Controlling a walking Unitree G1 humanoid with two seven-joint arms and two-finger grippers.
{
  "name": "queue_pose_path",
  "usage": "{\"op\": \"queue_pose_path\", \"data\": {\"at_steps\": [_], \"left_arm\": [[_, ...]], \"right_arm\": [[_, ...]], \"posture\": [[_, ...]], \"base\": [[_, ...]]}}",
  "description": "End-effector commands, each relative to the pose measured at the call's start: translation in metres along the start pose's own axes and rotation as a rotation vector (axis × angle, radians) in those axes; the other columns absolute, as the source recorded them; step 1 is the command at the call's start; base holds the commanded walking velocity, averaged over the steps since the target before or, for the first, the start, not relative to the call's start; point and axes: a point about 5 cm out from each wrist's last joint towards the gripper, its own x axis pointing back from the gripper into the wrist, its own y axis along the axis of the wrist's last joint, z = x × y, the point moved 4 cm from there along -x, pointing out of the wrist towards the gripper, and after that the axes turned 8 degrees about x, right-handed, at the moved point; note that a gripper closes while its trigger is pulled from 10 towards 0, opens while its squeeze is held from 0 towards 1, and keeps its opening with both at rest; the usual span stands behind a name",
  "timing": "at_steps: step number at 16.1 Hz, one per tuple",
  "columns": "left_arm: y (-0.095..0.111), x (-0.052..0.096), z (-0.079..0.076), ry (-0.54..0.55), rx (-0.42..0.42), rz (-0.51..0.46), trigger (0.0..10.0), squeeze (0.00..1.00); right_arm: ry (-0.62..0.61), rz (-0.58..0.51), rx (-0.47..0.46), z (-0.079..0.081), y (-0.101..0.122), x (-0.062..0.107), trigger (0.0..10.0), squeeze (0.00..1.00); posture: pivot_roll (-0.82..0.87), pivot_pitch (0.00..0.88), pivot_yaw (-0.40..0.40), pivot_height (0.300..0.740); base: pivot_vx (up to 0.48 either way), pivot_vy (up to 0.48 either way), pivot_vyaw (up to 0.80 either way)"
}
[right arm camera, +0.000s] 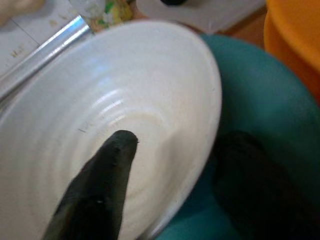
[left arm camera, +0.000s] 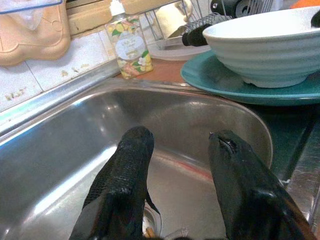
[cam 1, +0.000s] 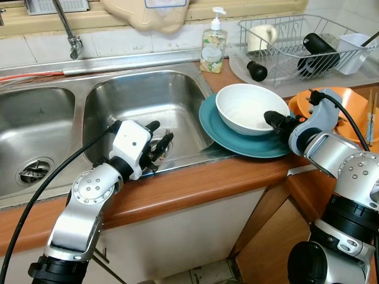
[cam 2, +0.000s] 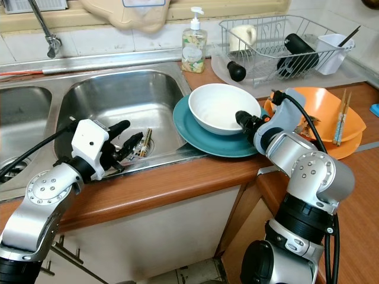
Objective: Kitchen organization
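A white ribbed bowl [cam 1: 246,106] sits on a teal plate [cam 1: 213,127] on the wooden counter, right of the sink. My right gripper [cam 1: 273,120] is open at the bowl's near-right rim. In the right wrist view one finger [right arm camera: 107,165] lies inside the bowl [right arm camera: 100,90] and the other is outside, over the plate [right arm camera: 270,115]. My left gripper [cam 1: 163,131] hangs open over the right sink basin [cam 1: 148,100] with nothing between its fingers [left arm camera: 125,170]. Some thin utensils [cam 2: 145,142] lie at the basin's drain.
A soap bottle [cam 1: 213,44] stands behind the plate. A wire dish rack [cam 1: 302,41] at the back right holds a mug, a black bottle and a white holder. Stacked orange bowls [cam 1: 349,115] with chopsticks [cam 1: 370,115] sit at the right. The faucet [cam 1: 68,29] rises over the left basin [cam 1: 29,130].
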Motion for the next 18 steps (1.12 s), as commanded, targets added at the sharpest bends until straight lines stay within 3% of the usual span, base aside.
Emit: {"op": "queue_pose_path", "data": {"at_steps": [1,10,14,18], "left_arm": [[0.004,-0.001,-0.002,-0.012,-0.014,-0.010,10.0,0.00],[0.003,-0.001,-0.004,-0.020,-0.011,-0.004,10.0,0.00],[0.006,-0.002,-0.004,-0.011,0.015,-0.026,10.0,0.00],[0.014,-0.005,0.002,0.009,0.046,-0.057,10.0,0.00]], "right_arm": [[0.008,0.008,-0.009,0.003,0.002,0.000,0.0,0.00],[0.004,-0.020,-0.006,0.003,0.002,-0.002,0.0,0.00],[0.021,-0.058,-0.034,0.006,0.008,-0.002,0.0,0.00],[0.060,-0.119,-0.005,0.015,0.020,-0.001,0.0,0.00]], "posture": [[-0.02,0.000,0.005,0.740],[-0.02,0.000,0.014,0.740],[-0.02,0.000,0.015,0.740],[-0.01,0.000,0.015,0.740]], "base": [[0.000,0.000,0.00],[0.000,0.000,0.00],[0.000,0.000,0.00],[0.000,0.000,0.00]]}}
